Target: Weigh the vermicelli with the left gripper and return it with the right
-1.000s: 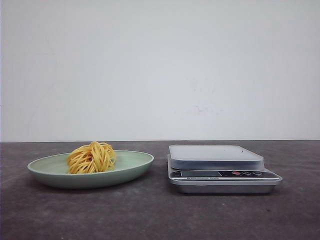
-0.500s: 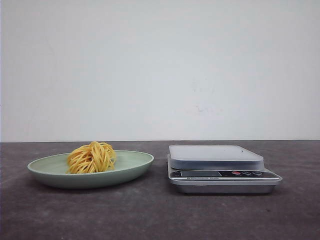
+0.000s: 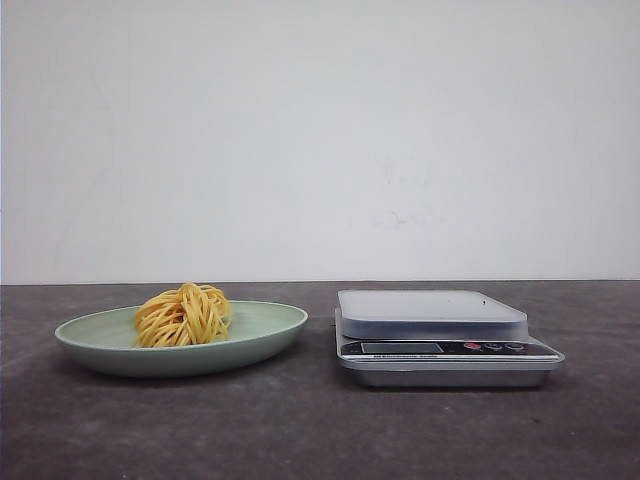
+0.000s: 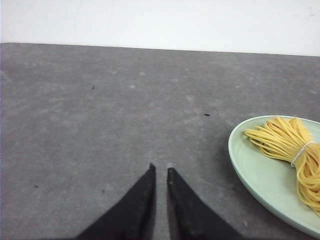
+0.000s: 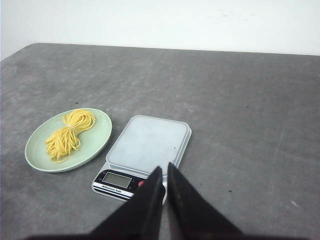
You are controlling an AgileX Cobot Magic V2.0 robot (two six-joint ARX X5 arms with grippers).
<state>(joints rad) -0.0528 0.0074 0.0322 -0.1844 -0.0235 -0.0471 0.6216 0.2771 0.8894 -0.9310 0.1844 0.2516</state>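
Note:
A yellow vermicelli bundle (image 3: pixel 184 315), tied with a pale band, lies in a pale green plate (image 3: pixel 270 325) on the left of the dark table. A silver kitchen scale (image 3: pixel 432 312) stands to its right with a bare weighing platform. Seen from the left wrist, my left gripper (image 4: pixel 161 169) is shut and holds nothing; it hangs over bare table beside the plate (image 4: pixel 250 165) and the vermicelli (image 4: pixel 290 150). From the right wrist, my right gripper (image 5: pixel 164 168) is shut and holds nothing; it sits above the near edge of the scale (image 5: pixel 147 142), with the plate (image 5: pixel 97 135) and vermicelli (image 5: pixel 67 135) beyond. Neither gripper shows in the front view.
A white wall (image 3: pixel 320 140) rises behind the table's far edge. The scale's display and buttons (image 5: pixel 117 180) face the robot.

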